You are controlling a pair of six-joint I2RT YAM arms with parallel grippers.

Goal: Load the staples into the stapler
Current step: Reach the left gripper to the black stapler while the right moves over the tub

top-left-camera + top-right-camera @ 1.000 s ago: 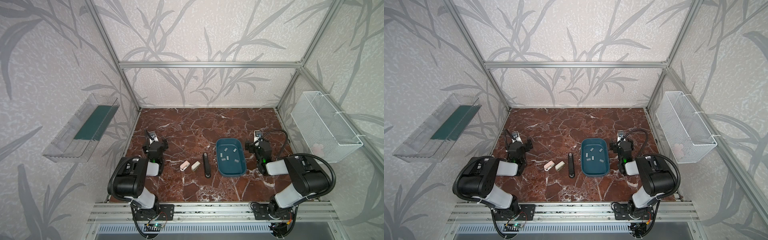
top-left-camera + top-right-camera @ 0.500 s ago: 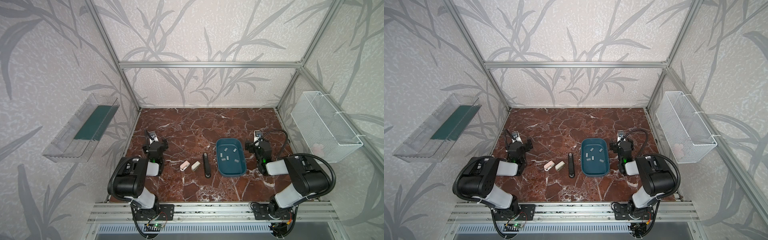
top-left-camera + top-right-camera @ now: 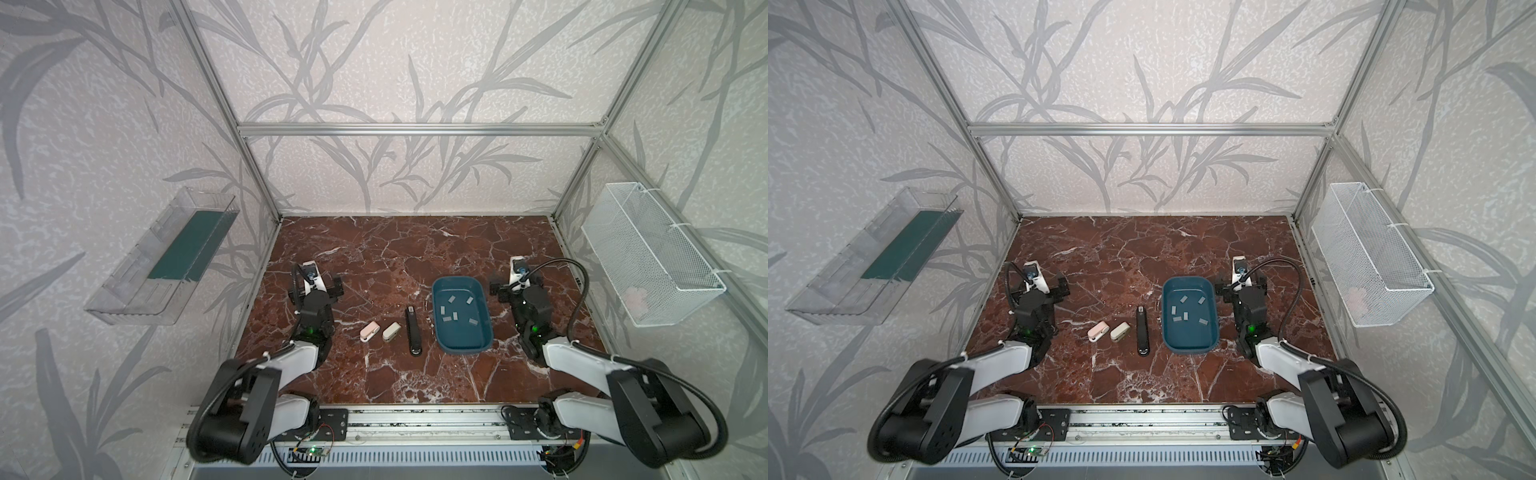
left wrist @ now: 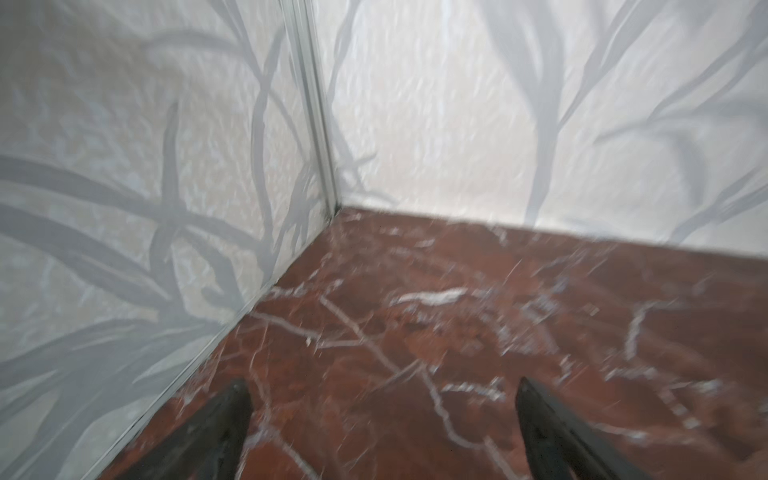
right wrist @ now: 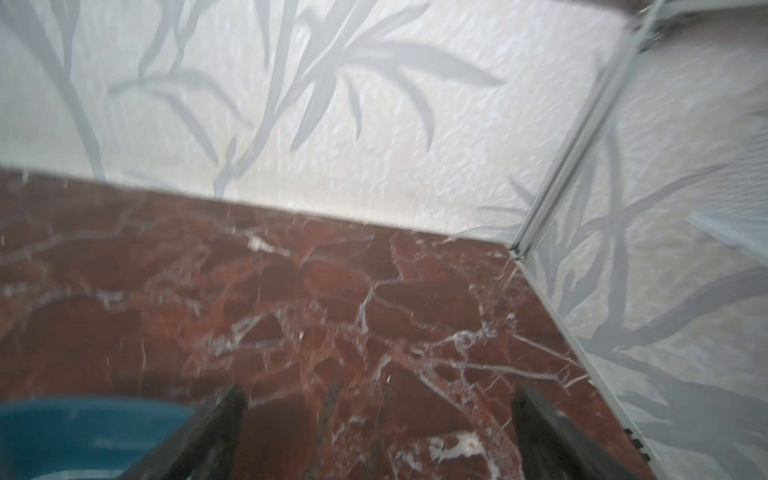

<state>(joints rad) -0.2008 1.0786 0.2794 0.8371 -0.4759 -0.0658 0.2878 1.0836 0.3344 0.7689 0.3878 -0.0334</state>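
Only the arms have moved since a second ago: left end effector [image 4: 382, 386] and right end effector [image 5: 378, 392] are hanging open and empty, staples [image 3: 456, 316] are lying unloaded in the tray [image 3: 461, 351].

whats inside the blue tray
Six small grey staple strips lie scattered flat on the floor of the blue tray. Nothing covers it in both top views; only the bit of floor under each strip is hidden.

The counter [image 3: 395, 257] is red-brown marble with white veins. Four things lie on it in a row, left to right in both top views: a small pink stapler [image 3: 369, 331], a small beige stapler [image 3: 391, 331] just beside it, a long black stapler [image 3: 413, 331], and a dark blue tray [image 3: 461, 336].
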